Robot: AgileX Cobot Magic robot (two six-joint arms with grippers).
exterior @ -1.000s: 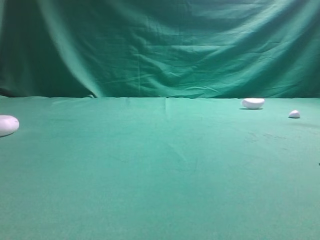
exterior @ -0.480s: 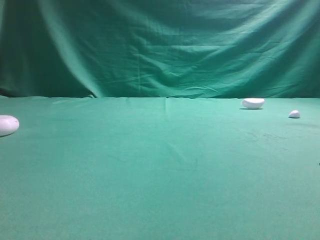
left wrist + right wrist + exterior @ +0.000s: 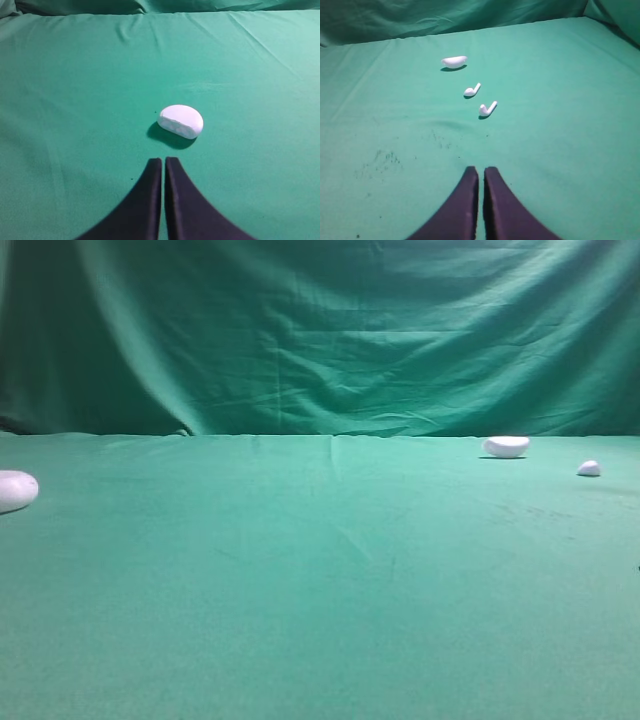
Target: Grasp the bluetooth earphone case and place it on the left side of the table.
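Change: nothing has moved since the earlier frames; every white item on the high view sits where it sat.
Left gripper (image 3: 163,161): dark fingers pressed together, empty, hovering low over the cloth (tips just short of the case, apart from it).
Right gripper (image 3: 481,171): dark fingers together, empty, over bare cloth with faint dark specks.
Case (image 3: 180,121): white, rounded, lying flat just beyond the left gripper's tips, shadow on its near side; on the high view it lies at the far left edge (image 3: 15,490), partly cut off.
Table (image 3: 320,590): green cloth, lightly creased.
Earbuds: two small white ones (image 3: 472,90) and (image 3: 487,109), near each other, ahead of the right gripper, well apart from it.
Half-shell (image 3: 454,61): white curved piece beyond the earbuds (far right on the high view).
Backdrop (image 3: 320,330): green curtain, folded.
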